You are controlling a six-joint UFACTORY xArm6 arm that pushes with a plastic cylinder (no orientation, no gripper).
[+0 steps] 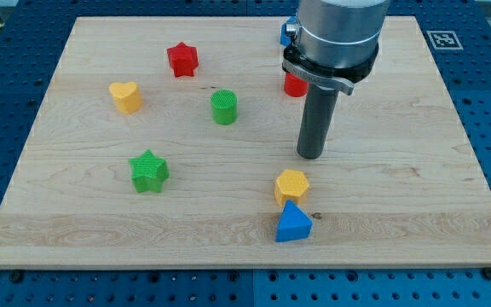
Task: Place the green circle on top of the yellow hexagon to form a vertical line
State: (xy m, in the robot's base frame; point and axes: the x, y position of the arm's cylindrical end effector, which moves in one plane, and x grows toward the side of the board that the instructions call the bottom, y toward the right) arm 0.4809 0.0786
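Observation:
The green circle (224,107) stands on the wooden board (416,170), left of the middle. The yellow hexagon (291,186) sits lower and to the right, touching the blue triangle (292,224) just below it. My tip (310,156) rests on the board just above and slightly right of the yellow hexagon, well to the right of the green circle and not touching either block.
A red star (181,60) lies at the upper left, a yellow heart (126,96) further left, and a green star (149,170) at lower left. A red block (294,85) and a blue block (285,32) are partly hidden behind the arm.

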